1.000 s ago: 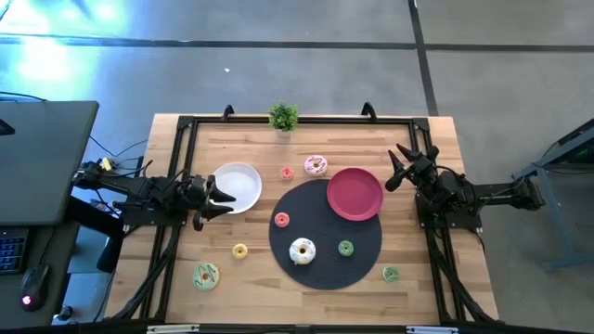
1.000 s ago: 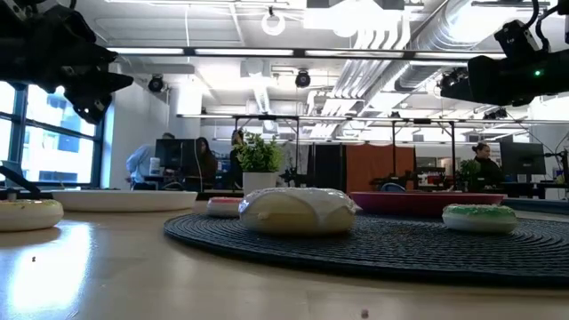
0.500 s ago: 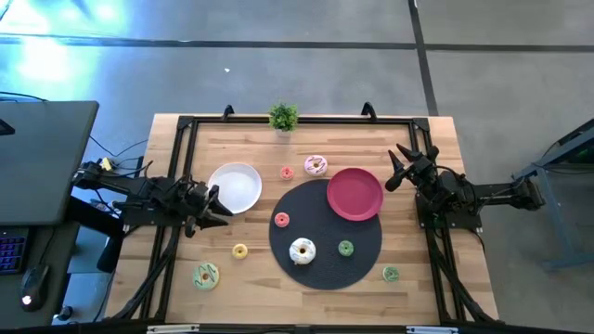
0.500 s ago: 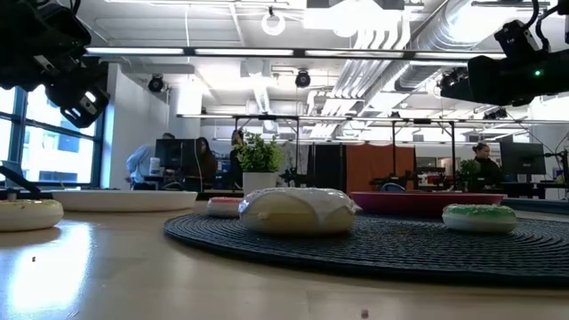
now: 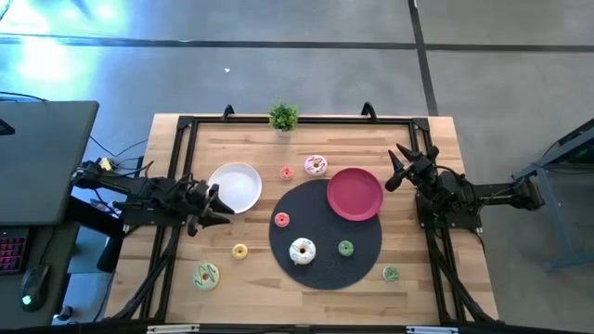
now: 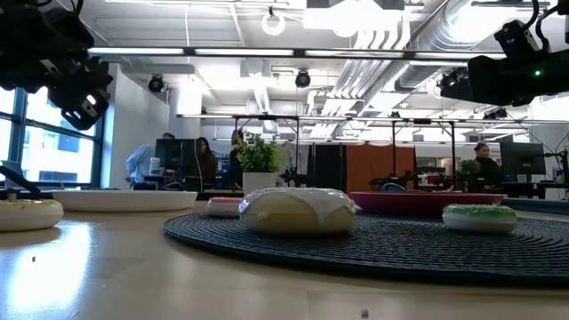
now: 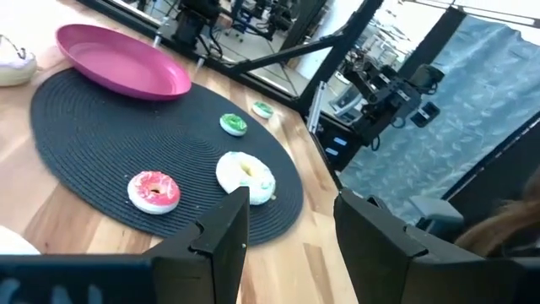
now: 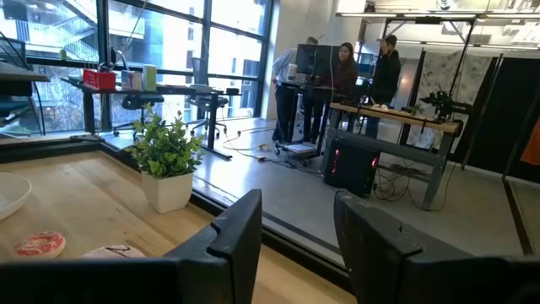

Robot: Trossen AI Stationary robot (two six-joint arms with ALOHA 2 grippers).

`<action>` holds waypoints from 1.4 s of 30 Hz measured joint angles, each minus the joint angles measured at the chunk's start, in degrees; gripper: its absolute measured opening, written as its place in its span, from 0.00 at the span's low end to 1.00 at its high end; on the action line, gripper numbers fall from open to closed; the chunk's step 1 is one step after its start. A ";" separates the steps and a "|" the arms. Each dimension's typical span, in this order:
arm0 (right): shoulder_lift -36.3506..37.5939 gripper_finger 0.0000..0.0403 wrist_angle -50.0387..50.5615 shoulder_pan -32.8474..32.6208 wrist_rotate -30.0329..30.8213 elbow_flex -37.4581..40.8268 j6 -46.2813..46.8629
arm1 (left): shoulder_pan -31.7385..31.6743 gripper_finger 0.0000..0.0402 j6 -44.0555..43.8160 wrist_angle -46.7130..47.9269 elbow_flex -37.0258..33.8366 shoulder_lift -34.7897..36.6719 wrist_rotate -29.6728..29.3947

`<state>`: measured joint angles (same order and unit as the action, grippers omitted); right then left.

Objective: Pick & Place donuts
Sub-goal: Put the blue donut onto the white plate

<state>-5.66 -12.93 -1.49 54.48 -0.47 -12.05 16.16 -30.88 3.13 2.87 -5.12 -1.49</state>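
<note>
Several small donuts lie flat. A white one (image 5: 303,250), a red-pink one (image 5: 281,219) and a green one (image 5: 345,248) rest on the black mat (image 5: 325,274). A yellow one (image 5: 240,250), a speckled green one (image 5: 205,276), another green one (image 5: 391,274), a pink-white one (image 5: 316,165) and a small red one (image 5: 287,173) lie on the wood. My left gripper (image 5: 216,206) hangs open above the table beside the white plate (image 5: 236,186), facing the mat (image 7: 101,127). My right gripper (image 5: 399,162) waits open near the table's right edge, beside the pink-red plate (image 5: 355,193).
A small potted plant (image 5: 283,118) stands at the far edge. A black frame (image 5: 186,125) runs round the table top. Bare wood lies along the near edge between the mat and the speckled green donut. People stand at desks (image 8: 337,67) in the room beyond.
My left gripper has drawn back from over the white plate's edge, a little toward the table's left and near edges, and has sunk slightly. It has stayed open. The donuts, the plates and my right arm have kept still.
</note>
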 joint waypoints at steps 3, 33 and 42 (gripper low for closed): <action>0.01 0.35 0.00 -0.01 0.00 0.02 0.00 | 0.01 0.42 -1.02 -0.20 0.00 -0.51 -2.05; -0.01 0.35 0.00 0.01 0.02 0.02 0.00 | -0.02 0.42 13.26 20.24 18.53 -0.77 -21.58; 0.01 0.35 -0.01 0.00 0.01 0.00 0.00 | -0.02 0.42 5.69 23.57 18.53 -8.42 -19.18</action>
<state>-5.65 -12.94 -1.48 54.49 -0.47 -12.05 16.14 -25.19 26.70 21.41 -13.55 -20.67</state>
